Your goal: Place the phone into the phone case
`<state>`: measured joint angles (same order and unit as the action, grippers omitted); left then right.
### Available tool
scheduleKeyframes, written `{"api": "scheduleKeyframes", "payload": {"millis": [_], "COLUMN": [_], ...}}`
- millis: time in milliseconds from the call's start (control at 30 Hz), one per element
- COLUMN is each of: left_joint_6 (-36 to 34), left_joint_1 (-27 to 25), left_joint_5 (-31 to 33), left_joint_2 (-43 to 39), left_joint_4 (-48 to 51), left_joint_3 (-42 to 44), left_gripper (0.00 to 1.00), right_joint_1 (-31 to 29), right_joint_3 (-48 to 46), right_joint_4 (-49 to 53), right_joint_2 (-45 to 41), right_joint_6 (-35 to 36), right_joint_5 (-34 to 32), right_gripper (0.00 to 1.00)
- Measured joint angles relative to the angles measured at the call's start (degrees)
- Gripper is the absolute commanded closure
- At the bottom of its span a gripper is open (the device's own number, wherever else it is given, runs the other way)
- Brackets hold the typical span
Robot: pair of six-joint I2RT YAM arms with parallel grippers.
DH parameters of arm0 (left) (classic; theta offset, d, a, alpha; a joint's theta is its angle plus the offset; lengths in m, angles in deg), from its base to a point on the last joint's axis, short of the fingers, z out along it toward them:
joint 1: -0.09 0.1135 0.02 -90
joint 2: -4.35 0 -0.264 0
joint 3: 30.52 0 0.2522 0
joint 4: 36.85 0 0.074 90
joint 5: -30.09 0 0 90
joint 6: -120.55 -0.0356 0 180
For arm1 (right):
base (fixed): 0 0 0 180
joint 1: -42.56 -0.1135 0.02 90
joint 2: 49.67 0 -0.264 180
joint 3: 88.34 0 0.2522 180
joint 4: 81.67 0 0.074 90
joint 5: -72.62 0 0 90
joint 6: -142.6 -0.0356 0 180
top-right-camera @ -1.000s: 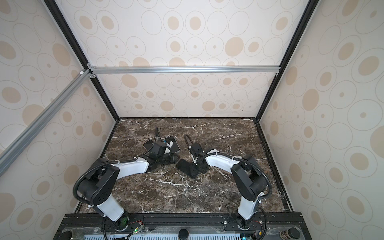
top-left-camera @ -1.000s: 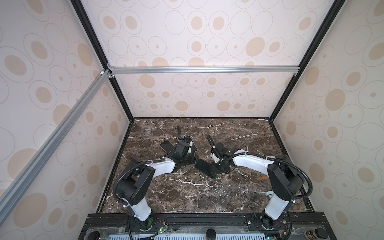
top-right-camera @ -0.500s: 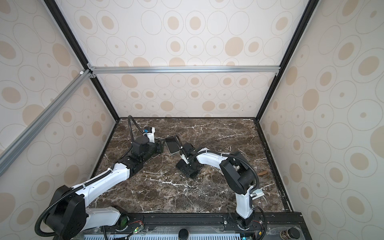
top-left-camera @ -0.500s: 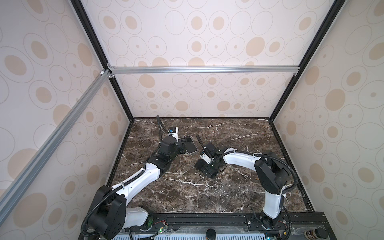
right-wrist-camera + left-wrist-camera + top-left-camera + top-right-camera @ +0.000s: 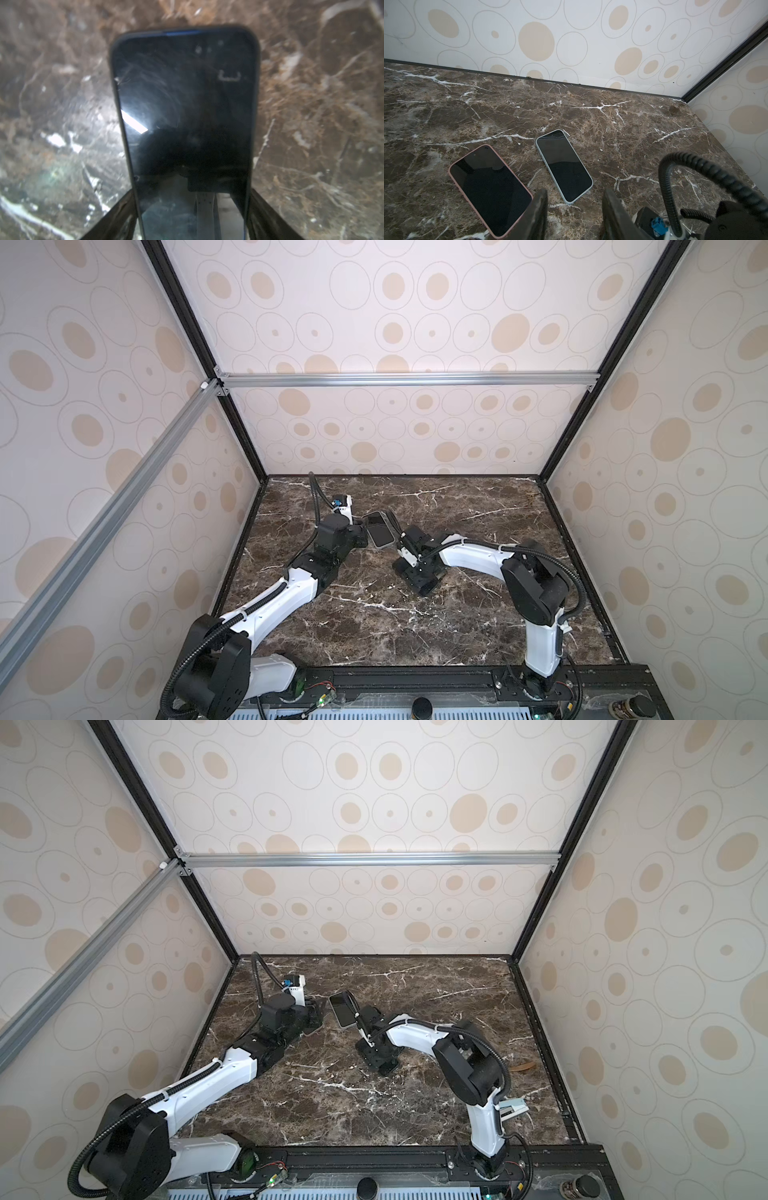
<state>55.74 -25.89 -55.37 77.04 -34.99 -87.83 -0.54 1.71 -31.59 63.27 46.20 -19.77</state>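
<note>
Pink-cased phone (image 5: 490,193) at lower left and a pale-blue one (image 5: 563,164) at centre of the left wrist view lie flat on marble (image 5: 633,124), before the empty, spread left gripper (image 5: 575,209). Mid-frame in the right wrist view, the right gripper (image 5: 192,199) clasps the dark-rimmed phone (image 5: 187,104) by its lower end. Best to hold it square and seat one corner first. No legible writing.

3 phones (pink-cased phone (image 5: 490,193), pale-rimmed phone (image 5: 563,166), dark-rimmed phone), 2 end effectors (L end effector (image 5: 574,191), R end effector (image 5: 192,198)).
</note>
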Motion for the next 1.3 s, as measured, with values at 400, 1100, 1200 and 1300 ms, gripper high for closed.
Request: {"api": "scheduleKeyframes", "payload": {"millis": [400,1100,1200,1300], "left_joint_6": [-0.09,-2.62,-3.23,-4.9], "left_joint_1": [5.64,19.37,22.32,24.3], "left_joint_5": [0.68,23.19,26.36,27.85], "left_joint_2": [-1.79,-5.62,-4.68,-1.92], "left_joint_4": [0.02,-8.98,-14.99,-22.14], "left_joint_3": [0.17,10.34,17.49,23.41], "left_gripper": [0.56,0.49,0.49,0.49], "right_joint_1": [22.16,27.02,30.69,33.38], "right_joint_3": [16.79,20.11,3.8,-13.35], "right_joint_4": [3.32,2.93,-10.58,-26.21], "right_joint_2": [10.82,-4.42,-17.25,-24.02], "right_joint_6": [-12.33,-10.97,-7.76,-3.78], "right_joint_5": [1.4,-7.96,-15.02,-22.73], "right_gripper": [0.26,0.08,0.03,0.01]}}
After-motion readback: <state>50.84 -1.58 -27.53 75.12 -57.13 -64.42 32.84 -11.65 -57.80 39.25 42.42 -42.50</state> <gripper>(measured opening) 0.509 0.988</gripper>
